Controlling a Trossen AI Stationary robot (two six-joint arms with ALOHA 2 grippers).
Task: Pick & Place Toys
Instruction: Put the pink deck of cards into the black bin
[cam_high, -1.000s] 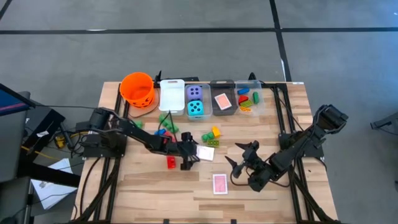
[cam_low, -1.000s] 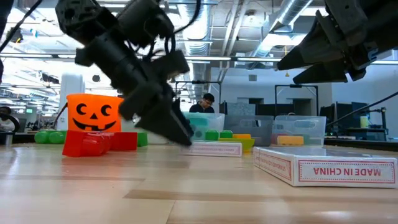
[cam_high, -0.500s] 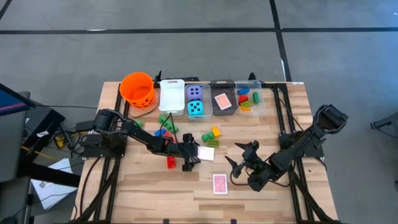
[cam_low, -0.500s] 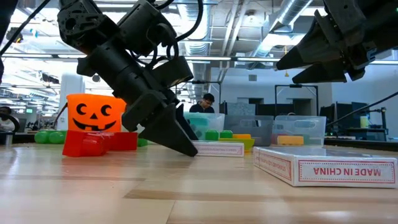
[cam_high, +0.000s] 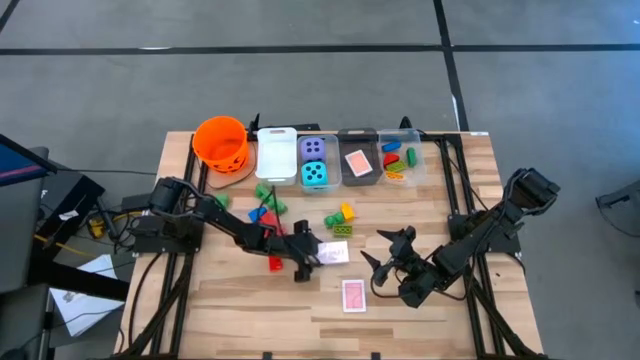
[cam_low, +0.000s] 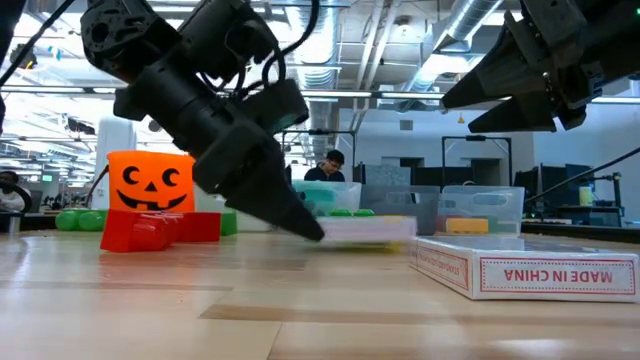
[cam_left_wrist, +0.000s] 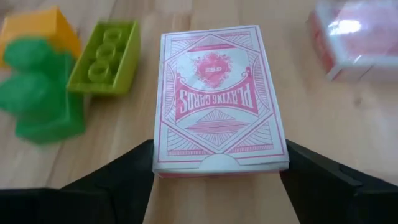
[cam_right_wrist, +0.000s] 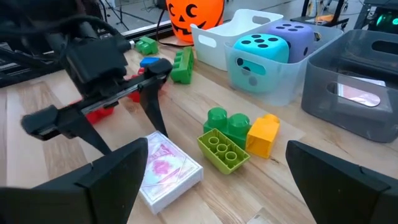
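Card deck (cam_left_wrist: 219, 102) sits between left hand (cam_high: 312, 258) fingers — low, tilted.

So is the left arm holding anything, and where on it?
The left gripper has its fingers on either long side of the pink-backed playing card box, at its near end; a firm grip cannot be told. The right gripper holds nothing.
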